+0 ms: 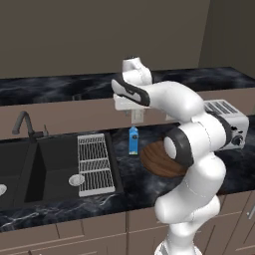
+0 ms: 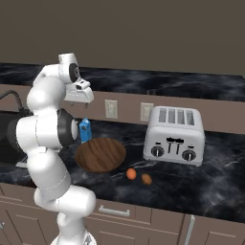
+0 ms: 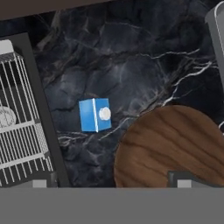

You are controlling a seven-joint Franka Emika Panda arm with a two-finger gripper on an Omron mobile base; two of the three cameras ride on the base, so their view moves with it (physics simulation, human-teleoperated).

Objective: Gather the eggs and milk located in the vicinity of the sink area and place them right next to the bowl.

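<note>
The blue milk carton (image 1: 133,140) (image 2: 85,130) stands upright on the dark marble counter between the sink (image 1: 30,169) and the wooden bowl (image 1: 158,160) (image 2: 100,154). From above in the hand view, the carton (image 3: 95,114) lies left of the bowl (image 3: 170,146), a small gap apart. Two orange-brown eggs (image 2: 131,173) (image 2: 147,179) rest on the counter in front and right of the bowl. My gripper (image 1: 136,117) (image 2: 82,99) (image 3: 111,183) hangs well above the carton, open, with nothing between its widely spread fingers.
A silver toaster (image 1: 226,122) (image 2: 174,131) stands right of the bowl. A white wire rack (image 1: 95,164) (image 3: 22,127) covers the sink's right side, by the silver drain (image 1: 76,180) and dark faucet (image 1: 25,124). Two wall outlets (image 2: 111,108) (image 2: 146,111) sit behind.
</note>
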